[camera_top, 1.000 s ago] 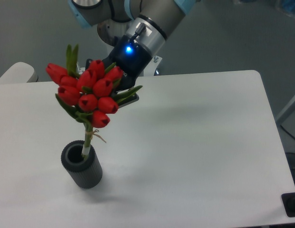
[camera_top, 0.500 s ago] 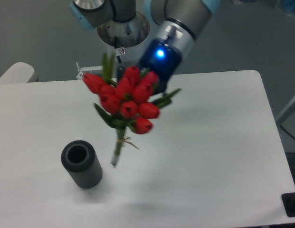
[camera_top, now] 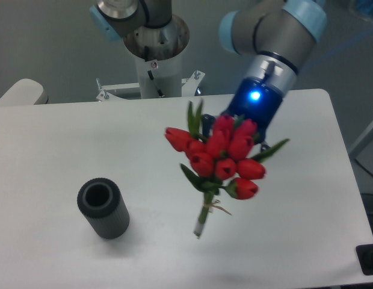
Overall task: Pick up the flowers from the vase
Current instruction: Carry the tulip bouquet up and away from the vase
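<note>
The gripper [camera_top: 246, 135] sits mostly hidden behind the red heads of the flowers [camera_top: 219, 158]; its fingers cannot be made out, so the exact set of the jaws is not visible, but the bunch hangs clear of the table with nothing else bearing it, so the jaws are clamped on the flowers near the top of the bunch, at the side toward 1 o'clock; the blue-lit wrist rises from there toward 1 o'clock into the grey arm; the bunch tilts, its buds uppermost and its tied stem [camera_top: 203, 218] pointing down toward 7 o'clock, the stem's cut end hanging well above the white table [camera_top: 307, 198]; green leaves stick out at 12 and at 3 o'clock of the buds; the vase [camera_top: 103, 208] stands upright on the table well apart from the flowers, toward 8 o'clock of them, its round hollow open and bare; the robot's base column [camera_top: 155, 57] stands at the table's far edge, at 11 o'clock of the bunch.
</note>
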